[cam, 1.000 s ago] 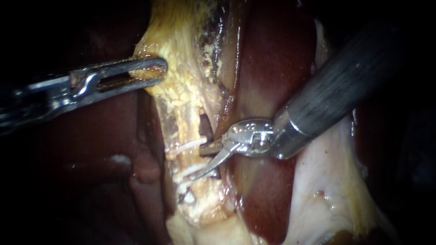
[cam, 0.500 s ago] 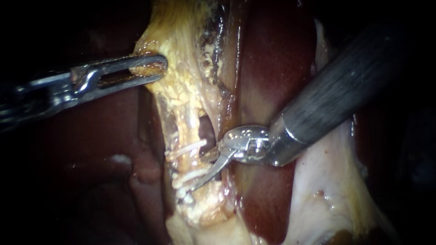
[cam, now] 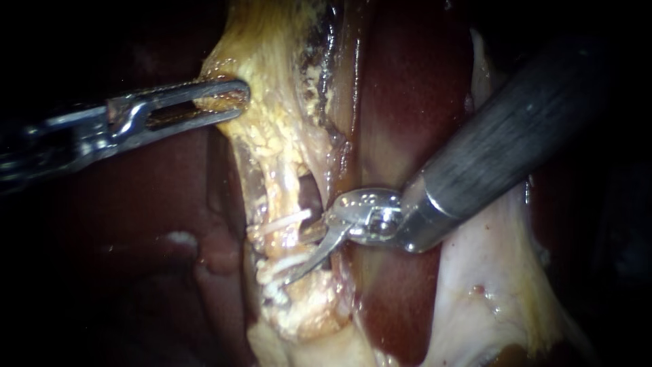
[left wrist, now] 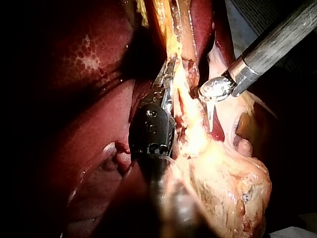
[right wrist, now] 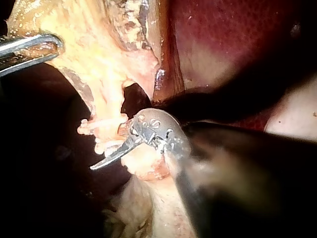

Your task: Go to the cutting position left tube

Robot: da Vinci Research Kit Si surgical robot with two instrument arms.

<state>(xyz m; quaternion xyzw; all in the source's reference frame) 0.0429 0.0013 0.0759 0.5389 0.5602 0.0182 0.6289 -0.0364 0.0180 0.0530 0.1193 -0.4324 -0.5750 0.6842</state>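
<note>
**Liver backdrop unchanged; blades now lower on the clipped tube**

Dark red liver (cam: 407, 102) fills the background and has not shifted over the last second, so I judge the endoscope has stayed put. In front of it hangs the band of yellow fatty tissue (cam: 272, 81). It rides a touch higher than it did.

That lift comes from my left instrument (cam: 227, 102). Its claw is clamped on the left edge of the band and has crept upward, keeping it taut.

My right instrument (cam: 295, 255) made the larger move. It slid down and slightly leftward, then nearly stopped in the last half second. Its claw is a pair of curved blades, spread apart and gripping nothing.

The left tube (cam: 272, 204) is the pale strand just left of the dark gap (cam: 309, 194). It carries an upper clip (cam: 285, 221) and a lower clip (cam: 275, 264). The upper blade sits just below the upper clip. The lower blade crosses in front of the lower clip, tip just past it.

My judgement is that the approach is nearly done. I cannot tell whether the blades straddle the tube cleanly between the clips, so the lower blade may need a slight correction.
</note>
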